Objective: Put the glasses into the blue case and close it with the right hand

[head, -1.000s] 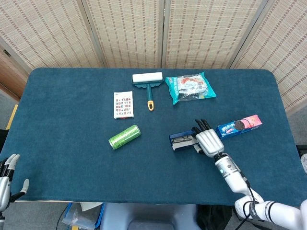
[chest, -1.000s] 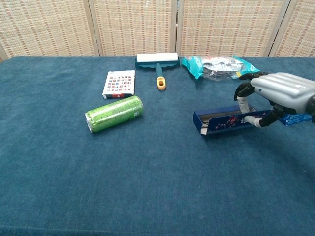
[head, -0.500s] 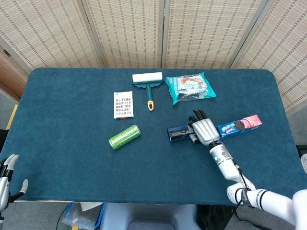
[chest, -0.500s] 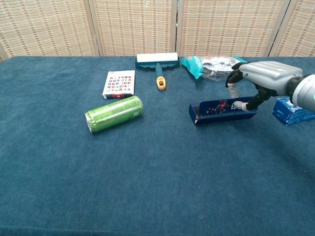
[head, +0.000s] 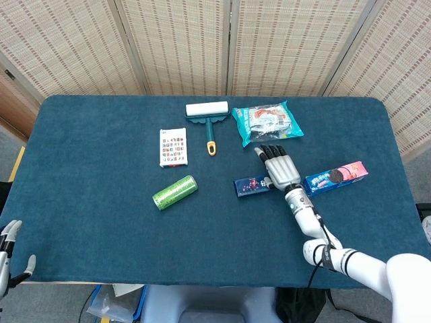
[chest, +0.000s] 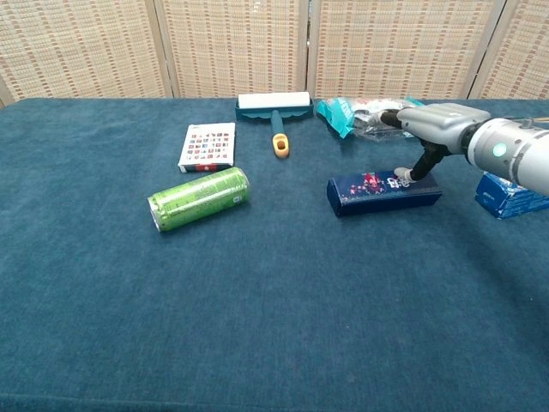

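With its thumb tip pressing down on the lid, the right hand [chest: 426, 129] sits over the right end of the blue case [chest: 383, 191]; the other fingers [head: 272, 154] are stretched out flat and spread, pointing toward the far side of the desk [head: 94, 155], and they grip nothing. In the head view the right hand [head: 281, 171] covers the case's right end, so only the left part of the blue case [head: 250, 186] shows there. The case lies closed, lid down flat, long side running left to right, printed pattern on top. The glasses are not visible in either view.

Just right of the hand lies a blue-and-pink cookie box [head: 336, 177], apart from the case. Beyond the hand, toward the far edge, a teal snack bag [head: 267, 123] lies flat; the fingertips reach close to its near edge, contact cannot be told. Left of the bag is a lint roller [head: 208, 116] with white roll and yellow handle end. Further left is a small card pack [head: 173, 147], and nearer than it a green can [head: 174, 192] on its side, well apart from the case.

The left hand [head: 8, 254] shows at the lower left corner of the head view, over the desk's near left corner, fingers apart and holding nothing.
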